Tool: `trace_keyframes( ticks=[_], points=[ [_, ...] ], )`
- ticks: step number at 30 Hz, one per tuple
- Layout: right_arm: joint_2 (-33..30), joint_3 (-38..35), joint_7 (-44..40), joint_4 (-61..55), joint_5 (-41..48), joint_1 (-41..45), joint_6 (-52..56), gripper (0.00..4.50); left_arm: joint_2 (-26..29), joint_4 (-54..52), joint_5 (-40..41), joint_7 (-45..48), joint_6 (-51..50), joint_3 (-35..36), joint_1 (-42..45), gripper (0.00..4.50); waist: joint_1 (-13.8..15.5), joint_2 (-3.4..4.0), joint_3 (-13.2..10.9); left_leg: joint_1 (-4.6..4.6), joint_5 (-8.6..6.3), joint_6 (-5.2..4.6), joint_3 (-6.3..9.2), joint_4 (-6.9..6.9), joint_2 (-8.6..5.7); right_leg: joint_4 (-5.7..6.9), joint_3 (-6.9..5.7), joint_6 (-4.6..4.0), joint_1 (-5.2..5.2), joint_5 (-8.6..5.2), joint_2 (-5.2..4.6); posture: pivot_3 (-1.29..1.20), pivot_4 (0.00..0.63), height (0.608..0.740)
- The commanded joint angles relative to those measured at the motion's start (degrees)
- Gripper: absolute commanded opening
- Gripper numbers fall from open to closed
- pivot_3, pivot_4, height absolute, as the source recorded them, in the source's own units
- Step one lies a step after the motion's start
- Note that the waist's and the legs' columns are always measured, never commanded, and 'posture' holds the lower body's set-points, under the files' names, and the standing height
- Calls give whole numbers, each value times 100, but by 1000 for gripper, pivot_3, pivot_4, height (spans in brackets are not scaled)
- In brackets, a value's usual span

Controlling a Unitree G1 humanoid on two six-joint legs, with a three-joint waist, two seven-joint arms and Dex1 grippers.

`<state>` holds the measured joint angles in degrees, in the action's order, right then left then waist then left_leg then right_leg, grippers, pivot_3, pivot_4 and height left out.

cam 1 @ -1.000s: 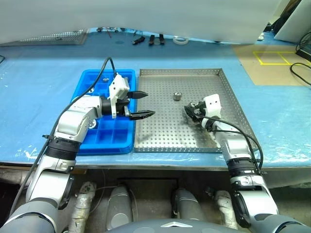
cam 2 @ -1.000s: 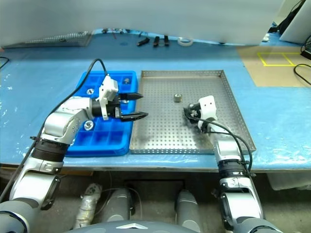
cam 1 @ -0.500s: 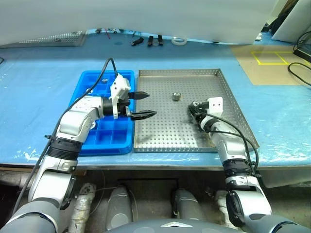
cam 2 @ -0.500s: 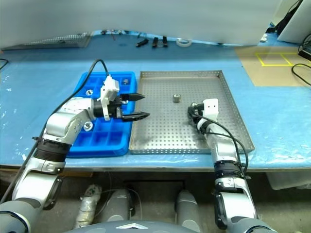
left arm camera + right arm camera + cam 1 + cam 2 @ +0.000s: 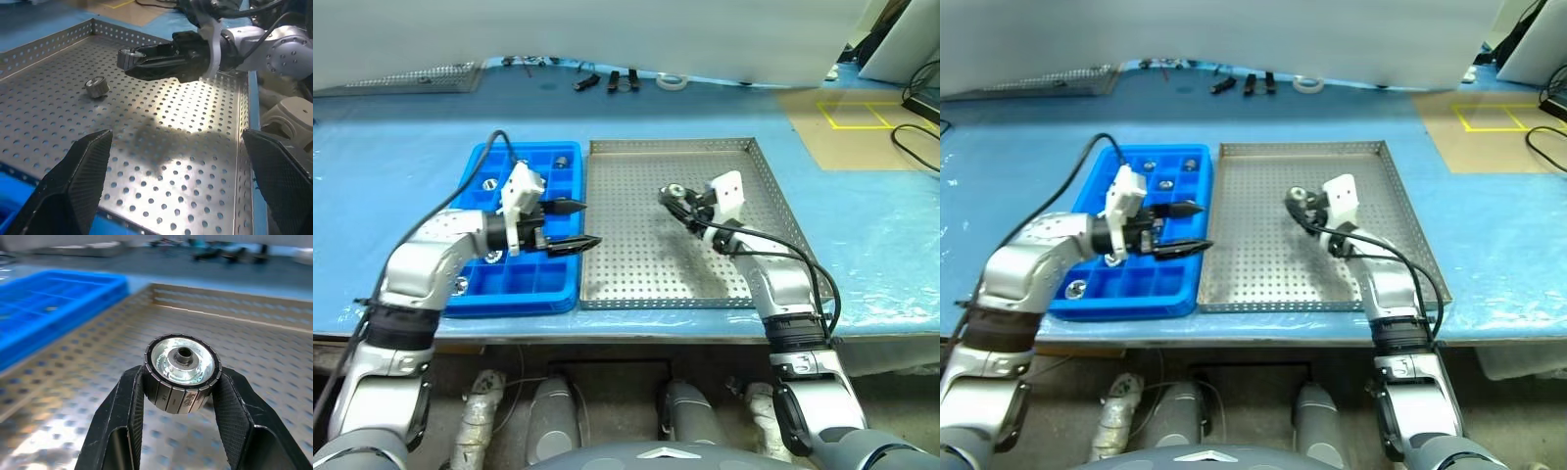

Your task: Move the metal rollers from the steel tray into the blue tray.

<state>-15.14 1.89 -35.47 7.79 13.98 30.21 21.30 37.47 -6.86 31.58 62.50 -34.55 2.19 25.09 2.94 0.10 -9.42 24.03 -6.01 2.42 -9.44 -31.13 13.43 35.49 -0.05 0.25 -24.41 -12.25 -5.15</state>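
Rollers first: your right gripper (image 5: 181,382) is clamped on one roller (image 5: 181,373), its end face and dark hole turned toward the wrist camera, held above the steel tray (image 5: 636,264) near its middle. A second roller (image 5: 96,86) lies on the perforated floor close by; from the head views the gripper hides it. Your left gripper (image 5: 576,225) has its fingers wide apart and holds nothing, at 9 o'clock of the right one, over the seam between the blue tray (image 5: 480,164) and the steel tray. Several rollers sit in the blue compartments, one (image 5: 1165,183) toward 12 o'clock. Both trays rest side by side on a blue-covered table (image 5: 382,147). At 12 o'clock lie a tape roll (image 5: 672,81) and small dark tools (image 5: 607,80).
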Motion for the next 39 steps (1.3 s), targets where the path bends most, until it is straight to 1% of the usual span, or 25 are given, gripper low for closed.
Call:
trace_keyframes(
  ticks=[1,3,6,10,13,17,18,20,23,27,30,32,33,34,35,37,38,39],
  points=[
    [-19,520,-817,-335,136,440,-53,1695,298,-748,361,-249,-302,606,-461,4500,67,1,0,0,0,1,0,5,1,1,-3,-3,-2,-2,0,196,150,740],
    [6,768,-1155,-251,77,632,-178,1695,402,-1077,454,-437,-420,848,-811,4500,160,2,-1,2,1,3,0,9,6,1,-3,-6,-7,-4,1,250,150,740],
    [215,1097,-1637,13,63,1019,-402,1695,525,-1740,554,-786,-572,1324,-1633,4500,332,1,-1,5,1,4,0,17,9,-2,-4,-15,-8,-11,0,340,150,740],
    [428,1359,-2197,497,94,1389,-345,1695,492,-2521,673,-1192,-680,1845,-2650,4500,591,-1,-2,18,0,6,3,26,13,-6,-4,-20,-17,-16,1,449,150,740],
    [493,1580,-2526,1021,-68,1596,-363,1695,370,-2965,904,-1552,-790,2247,-3155,4500,818,-2,-2,32,0,6,13,30,16,-7,-3,-20,-20,-19,0,513,150,740],
    [647,1815,-2720,1454,-270,1696,-430,1695,279,-3361,1079,-1869,-819,2540,-3640,4500,1079,-1,-3,37,0,7,24,32,16,-5,-3,-13,-24,-23,1,577,150,740],
    [706,1840,-2675,1548,-341,1727,-448,1695,253,-3468,1123,-1942,-818,2577,-3744,4500,1118,-1,-3,40,0,7,25,32,16,-5,-4,2,-28,-31,2,577,150,740],
    [776,1854,-2516,1576,-412,1792,-66,1695,232,-3585,1193,-2061,-797,2610,-3865,4500,1199,-1,-2,54,0,8,27,32,17,-5,-1,0,-43,-31,4,586,150,740],
    [778,1778,-2500,1276,-256,1716,627,1695,245,-3614,1232,-2180,-746,2606,-3921,4500,1319,-1,-2,80,1,11,35,32,19,-4,-4,-14,-67,-22,10,590,150,740],
    [744,1800,-2403,978,-254,1666,1210,1695,357,-3495,1269,-2187,-719,2553,-3787,4500,1471,-1,-2,94,8,22,50,30,19,-5,-3,-17,-76,-20,17,560,150,740],
    [780,1789,-2330,910,-263,1695,1369,1695,438,-3341,1231,-2147,-688,2402,-3587,4500,1541,-1,-2,94,11,28,56,30,19,0,-4,-15,-78,-21,20,537,150,740],
    [783,1760,-2322,854,-237,1703,1430,2406,486,-3253,1215,-2112,-676,2304,-3442,4500,1555,-1,-2,93,13,32,59,30,19,8,-3,0,-80,-30,20,532,150,740],
    [785,1751,-2323,843,-227,1705,1444,2617,504,-3221,1210,-2100,-668,2279,-3402,4500,1554,0,-2,92,15,35,63,30,18,13,-3,7,-81,-34,20,512,150,740],
    [794,1726,-2280,841,-232,1701,1413,3021,533,-3175,1210,-2071,-660,2241,-3339,4500,1552,-1,-2,91,16,36,64,29,17,19,-2,13,-81,-37,20,512,150,740],
    [802,1703,-2231,844,-243,1697,1381,3232,558,-3134,1209,-2051,-652,2210,-3288,4500,1551,0,-2,90,17,38,66,29,18,20,-2,15,-81,-38,21,512,150,740],
    [804,1667,-2152,855,-260,1696,1359,3934,605,-3061,1209,-2010,-643,2151,-3201,4500,1550,0,-2,87,22,46,70,29,17,26,-3,16,-81,-38,22,487,150,740],
    [796,1646,-2089,855,-280,1686,1331,4194,625,-3024,1206,-1978,-636,2115,-3158,4500,1547,0,-2,86,24,49,73,29,17,29,-4,16,-80,-39,22,474,150,740],
    [783,1628,-2020,848,-305,1675,1303,4194,640,-2987,1202,-1951,-629,2078,-3110,4500,1534,0,-2,86,25,51,73,29,17,29,-3,16,-80,-38,23,458,150,740]
  ],
)
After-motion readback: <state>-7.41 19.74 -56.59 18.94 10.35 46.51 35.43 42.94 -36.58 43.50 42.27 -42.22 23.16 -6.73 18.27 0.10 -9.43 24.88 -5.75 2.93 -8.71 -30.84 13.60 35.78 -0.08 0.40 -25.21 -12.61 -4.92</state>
